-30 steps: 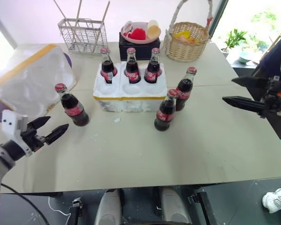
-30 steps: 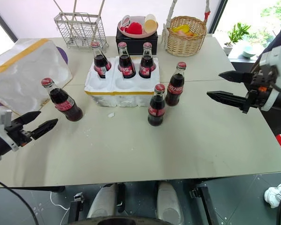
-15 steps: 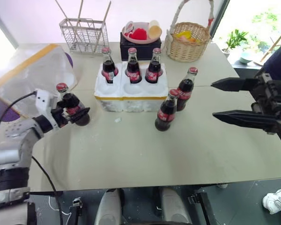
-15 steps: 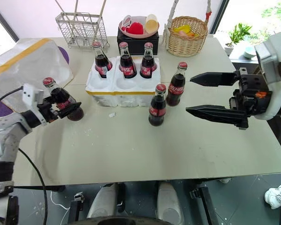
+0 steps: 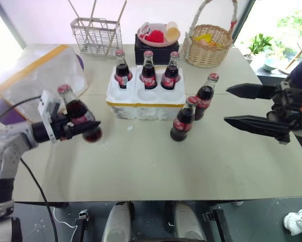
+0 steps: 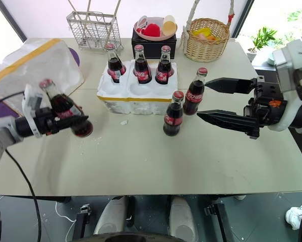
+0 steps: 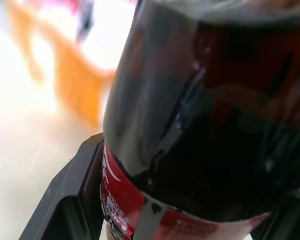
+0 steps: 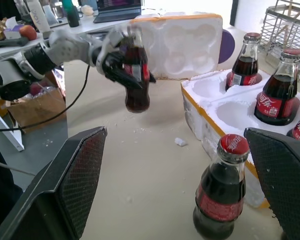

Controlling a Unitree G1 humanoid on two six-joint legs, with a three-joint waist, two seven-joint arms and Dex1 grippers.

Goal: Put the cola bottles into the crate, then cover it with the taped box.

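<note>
The worktop (image 5: pixel 156 161) spreads pale and wide under my arms. At its far left the taped box (image 5: pixel 37 75) lies tipped on its side, a yellow band along its upper edge, its moulded hollows facing the middle of the worktop. The crate (image 5: pixel 143 98) sits at centre toward the back, yellow tape round its side. Three cola bottles stand upright in its back row of wells: the left one (image 5: pixel 122 70), the middle one (image 5: pixel 148 71), the right one (image 5: pixel 170 72). The front wells are bare.

Behind the crate are a wire rack (image 5: pixel 96 36) holding thin sticks, a black box with a pink plate (image 5: pixel 156 34) of food on top, and a wicker basket (image 5: pixel 207 44) with yellow things inside.

My right gripper (image 5: pixel 239 107) hangs level above the worktop on the right, pointing toward the middle, its jaws spread wide with nothing between them. Just left of them two bottles stand on the worktop beside the crate's right front corner: a nearer bottle (image 5: pixel 182 121) and a farther bottle (image 5: pixel 205 98), close together.

My left gripper (image 5: pixel 85 128) is clenched round the body of the sixth bottle (image 5: pixel 80 113), which is tilted, cap toward the taped box, its base lifted clear of the worktop to the left of the crate.

A small white crumb (image 5: pixel 130 128) lies in front of the crate.
</note>
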